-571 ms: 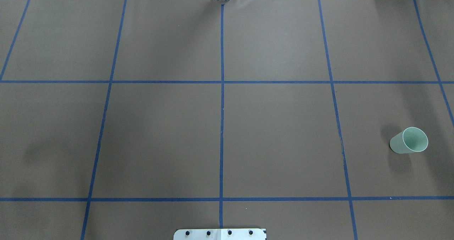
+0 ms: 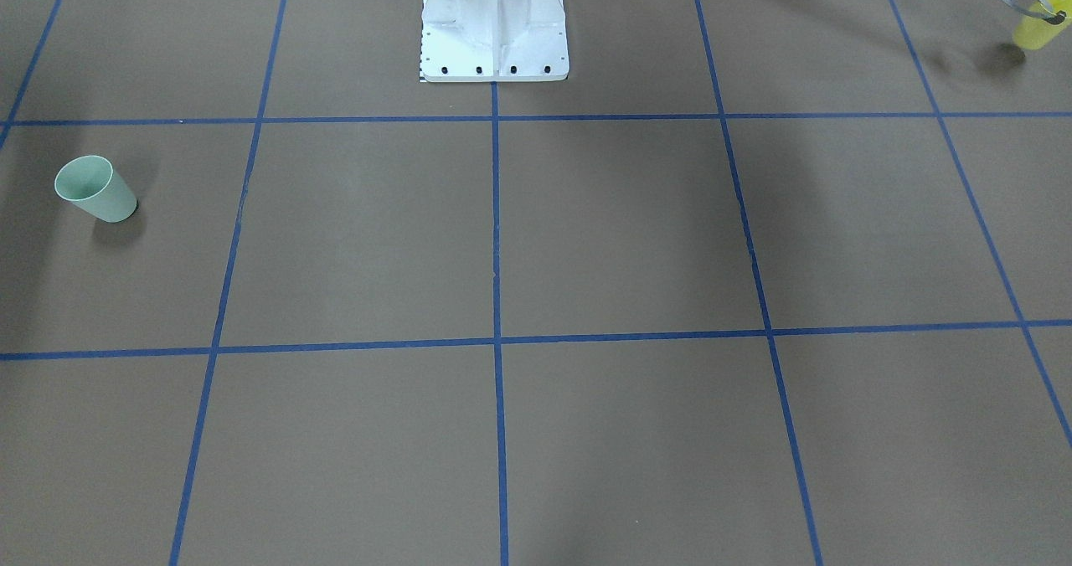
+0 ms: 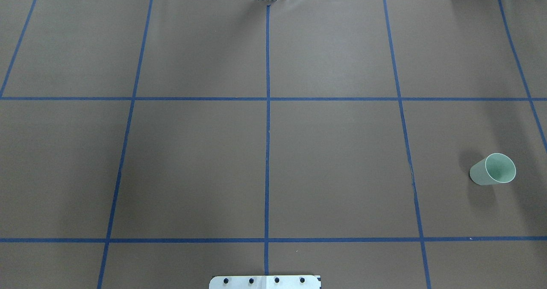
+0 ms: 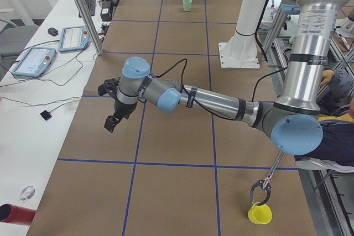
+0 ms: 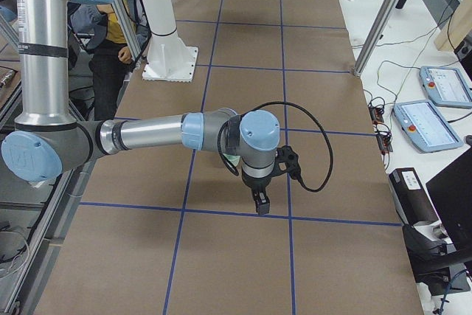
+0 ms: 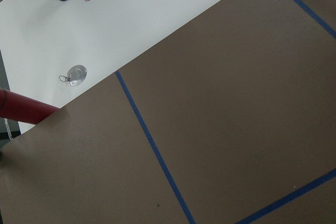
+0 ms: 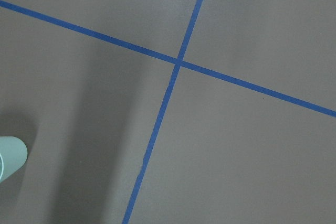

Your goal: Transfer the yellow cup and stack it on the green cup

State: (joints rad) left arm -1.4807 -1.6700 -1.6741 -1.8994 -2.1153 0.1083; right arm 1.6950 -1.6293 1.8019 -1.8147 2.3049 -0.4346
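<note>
The yellow cup (image 4: 259,213) sits well apart from the left gripper (image 4: 112,121); the green cup (image 3: 492,169) stands near the right gripper (image 5: 260,203). Whether either's jaws are apart cannot be told.

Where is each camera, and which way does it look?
Front-facing: across the table, facing the robot's base; no arms.
Overhead: behind the robot, looking down; base plate only.
Exterior left: table's left end; left arm near.
Exterior right: table's right end; right arm near.
Left wrist: down at table's edge; no robot.
Right wrist: down at crossed tape; no robot.
Shared: green cup, front-facing and overhead.
</note>
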